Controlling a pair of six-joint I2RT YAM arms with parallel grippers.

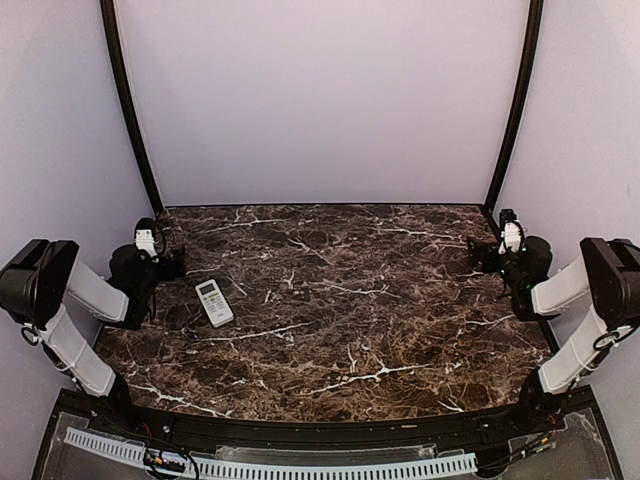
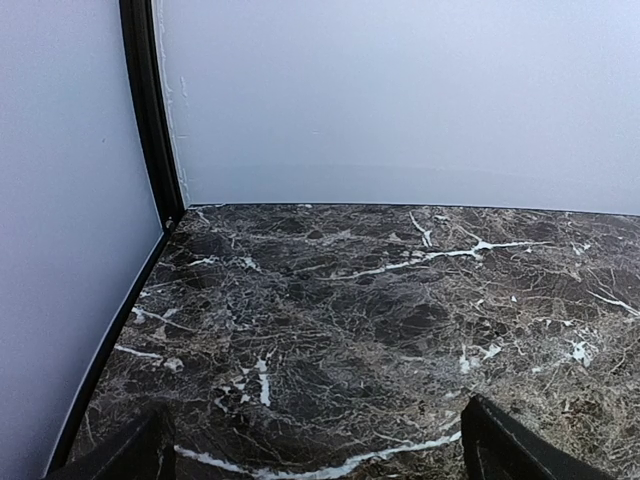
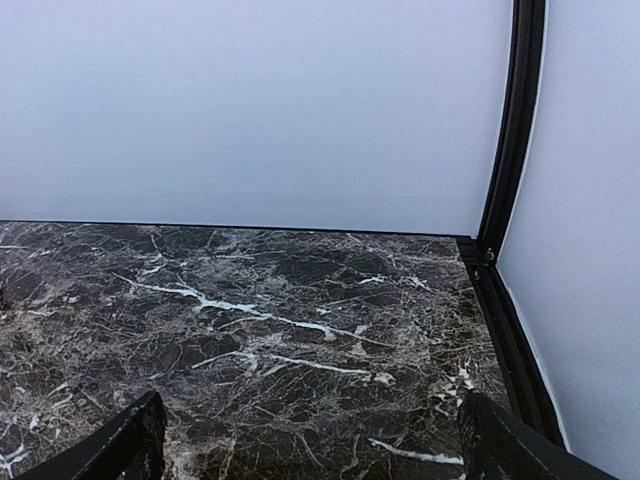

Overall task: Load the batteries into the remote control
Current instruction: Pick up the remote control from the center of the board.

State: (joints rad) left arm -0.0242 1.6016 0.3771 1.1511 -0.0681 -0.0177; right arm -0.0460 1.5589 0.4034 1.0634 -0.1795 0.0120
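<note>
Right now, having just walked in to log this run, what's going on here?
Nothing is being handled. The remote control lies face up on the marble table, near the left arm. The left gripper and right gripper both hang open and empty at the table's sides, touching nothing. No batteries show in any view.

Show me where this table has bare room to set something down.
Bare marble table runs from the remote control rightward to the right gripper, and along the back wall. Tightest between the remote control and the left gripper.
</note>
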